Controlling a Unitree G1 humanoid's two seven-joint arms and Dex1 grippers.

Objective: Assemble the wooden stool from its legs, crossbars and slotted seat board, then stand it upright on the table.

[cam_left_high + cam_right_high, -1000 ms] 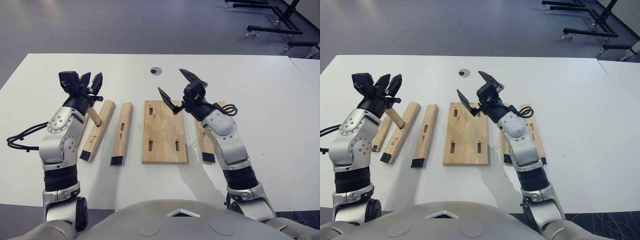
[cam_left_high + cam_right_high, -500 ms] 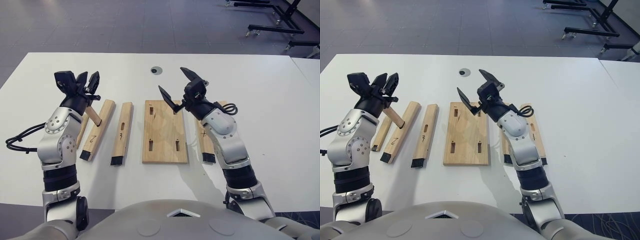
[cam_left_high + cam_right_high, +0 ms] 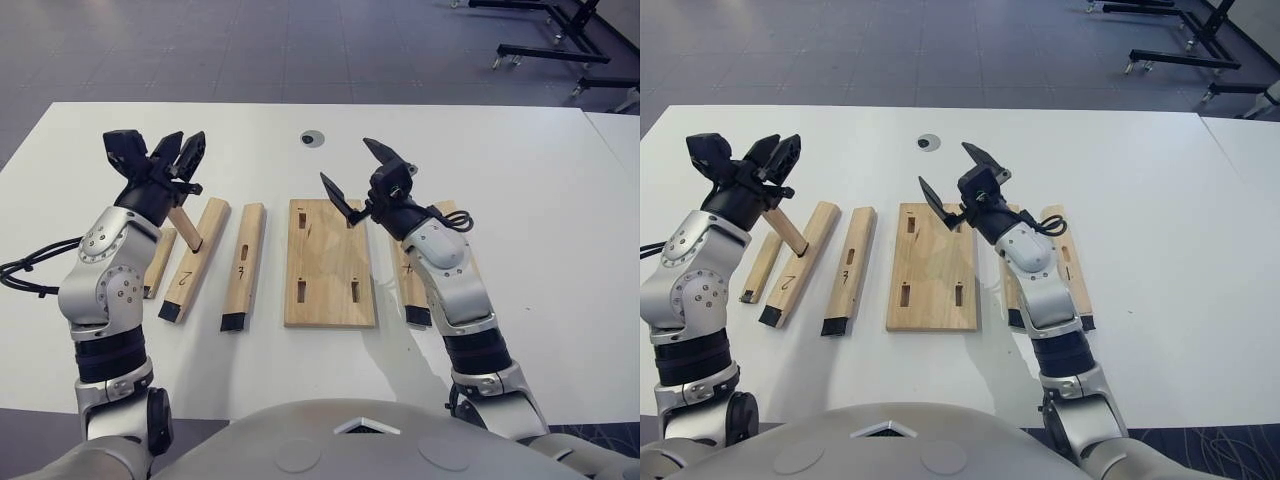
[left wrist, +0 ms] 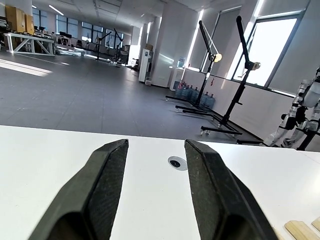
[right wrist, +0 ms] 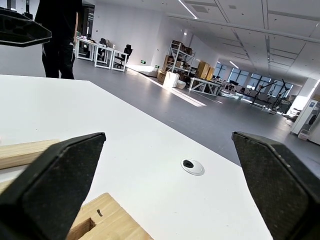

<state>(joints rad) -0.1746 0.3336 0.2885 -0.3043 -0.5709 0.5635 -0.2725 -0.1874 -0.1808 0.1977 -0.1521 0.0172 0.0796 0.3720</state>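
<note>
Big open hall with a grey floor, black wheeled stands off past the far right corner, and a white table carrying all the stool parts, mostly unassembled and lying flat.

Hard-to-see stuff first. Two wooden legs lie toward the right edge, and the right forearm covers a good part of both: one leg shows as a strip beside the arm, the outer one shows more, including its dark near end. On the left, a short wooden piece sits half tucked behind the left arm. A thin crossbar sticks up from near the middle of the leg marked "2" – its upper end disappears behind the gripper.

The slotted seat board sits mid-table, a pale rectangle with four small slots, two toward the far end and two toward the near end. Just left of it is another leg, dark-tipped at the near end like the "2" leg. A round cable grommet sits near the far edge.

Left gripper is raised over the far ends of the left-hand parts – fingers apart, nothing between them. Right gripper hangs above the board's far right corner, spread wide and empty.
</note>
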